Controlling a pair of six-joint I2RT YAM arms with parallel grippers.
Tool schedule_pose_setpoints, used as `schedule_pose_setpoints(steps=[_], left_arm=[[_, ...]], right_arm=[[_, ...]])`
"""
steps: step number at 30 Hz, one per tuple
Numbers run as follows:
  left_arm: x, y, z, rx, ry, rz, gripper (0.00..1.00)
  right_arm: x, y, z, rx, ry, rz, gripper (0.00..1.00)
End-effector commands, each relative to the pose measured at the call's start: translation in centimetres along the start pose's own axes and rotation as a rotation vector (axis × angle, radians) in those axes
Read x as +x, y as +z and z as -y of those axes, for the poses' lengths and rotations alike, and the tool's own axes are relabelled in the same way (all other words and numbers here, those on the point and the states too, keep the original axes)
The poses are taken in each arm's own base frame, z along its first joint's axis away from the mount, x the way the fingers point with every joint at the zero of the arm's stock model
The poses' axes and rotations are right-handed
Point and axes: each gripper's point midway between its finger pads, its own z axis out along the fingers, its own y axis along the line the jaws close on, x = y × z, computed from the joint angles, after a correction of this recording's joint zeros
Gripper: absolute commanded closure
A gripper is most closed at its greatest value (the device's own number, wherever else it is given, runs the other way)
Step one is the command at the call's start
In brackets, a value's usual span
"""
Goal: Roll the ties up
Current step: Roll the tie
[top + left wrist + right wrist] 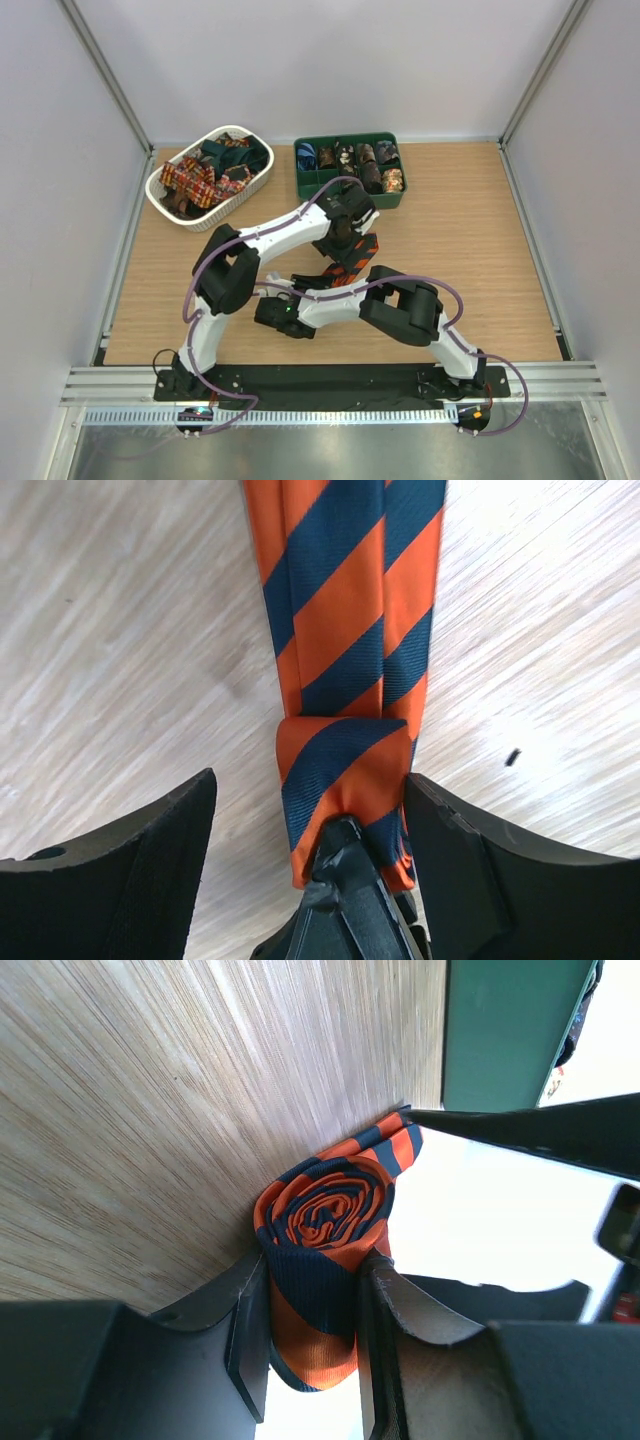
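Black fingers point(245, 1330) of the right gripper point(312, 1285) fill the bottom of the right wrist view. They are clamped on the flanks of the roll at the end of the striped tie point(325, 1210), so the orange-and-navy spiral faces the lens and cannot spring loose. That tie lies on the bench point(480, 250) between the two arms, a little nearer than the green tray point(312, 186). Only part of it is wound, and in the left wrist view the flat remainder runs away from the roll across the wood. The left gripper point(310, 780) hangs over the roll with its own fingers spread wide, one on each side. The one on the right of that view sits just beside the fabric edge and the other stands well clear, so it grips nothing. A dark tip between them, under the roll, looks to be one of the right arm's fingers, though that cannot be told for sure. The arrangement reads as a handover within the winding: one arm pins the coil to hold its shape while the other stands free, probably to take a fresh hold and turn the roll farther along the loose length. Beyond, the tray holds several rolled ties point(365, 160) in its back compartments, with a nearer one bare. The white basket point(215, 220) to its left carries a heap of further ties point(205, 175), presumably the ones yet to be rolled.
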Motion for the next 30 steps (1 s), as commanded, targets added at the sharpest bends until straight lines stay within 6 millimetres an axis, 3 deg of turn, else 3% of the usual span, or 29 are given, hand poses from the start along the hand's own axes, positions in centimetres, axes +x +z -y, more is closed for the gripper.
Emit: schedule_pose_setpoints(steps=[1, 7, 9, 10, 12, 13, 15, 17, 18, 20, 21, 22, 24, 25, 30], left_arm=[[-4.8, -5.0, -0.5, 0.008, 0.010, 0.225, 0.24], [-7.6, -10.4, -4.1, -0.076, -0.063, 0.378, 0.23], [-7.7, -11.7, -5.7, -0.111, -0.105, 0.414, 0.23], [-8.2, -13.3, -6.2, -0.120, -0.124, 0.464, 0.23], [-7.6, -13.8, -7.8, -0.152, -0.184, 0.481, 0.22], [-7.7, -15.4, -8.4, -0.166, -0.211, 0.530, 0.22], [-6.3, -15.3, -10.3, -0.225, -0.278, 0.540, 0.22], [-6.3, -17.9, -11.7, -0.250, -0.330, 0.644, 0.21], [-5.0, -17.1, -12.1, -0.261, -0.358, 0.632, 0.19], [-4.6, -19.2, -13.4, -0.287, -0.405, 0.723, 0.16], [-4.2, -19.4, -13.8, -0.298, -0.423, 0.737, 0.15], [-3.5, -18.8, -14.1, -0.310, -0.448, 0.742, 0.11], [-2.7, -20.2, -15.2, -0.348, -0.489, 0.797, 0.00], [-2.0, -19.7, -15.6, -0.360, -0.515, 0.803, 0.00], [0.4, -21.3, -17.6, -0.441, -0.644, 0.879, 0.00]], right_arm=[[-0.3, -0.7, -1.7, -0.126, 0.065, 0.015, 0.99], [-0.4, -1.2, -2.1, -0.169, 0.119, 0.017, 0.99], [-0.8, -1.6, -1.8, -0.190, 0.146, 0.028, 0.99], [-0.9, -1.8, -1.8, -0.205, 0.167, 0.031, 0.99], [-1.3, -2.1, -1.4, -0.232, 0.202, 0.040, 0.99], [-1.5, -2.3, -1.4, -0.256, 0.226, 0.042, 0.99], [-1.8, -2.6, -1.0, -0.280, 0.266, 0.047, 0.99], [-1.8, -2.9, -1.1, -0.325, 0.302, 0.043, 0.99], [-1.9, -3.1, -0.9, -0.344, 0.322, 0.045, 0.99], [-1.7, -3.0, -0.9, -0.375, 0.364, 0.036, 0.99], [-1.8, -3.3, -1.3, -0.411, 0.379, 0.035, 0.99], [-1.9, -3.6, -0.9, -0.429, 0.405, 0.044, 0.99], [-1.7, -3.6, -1.6, -0.495, 0.446, 0.039, 0.99], [-2.0, -3.8, -1.3, -0.519, 0.475, 0.053, 0.99], [-0.9, -4.0, -1.5, -0.612, 0.550, 0.032, 0.99]])
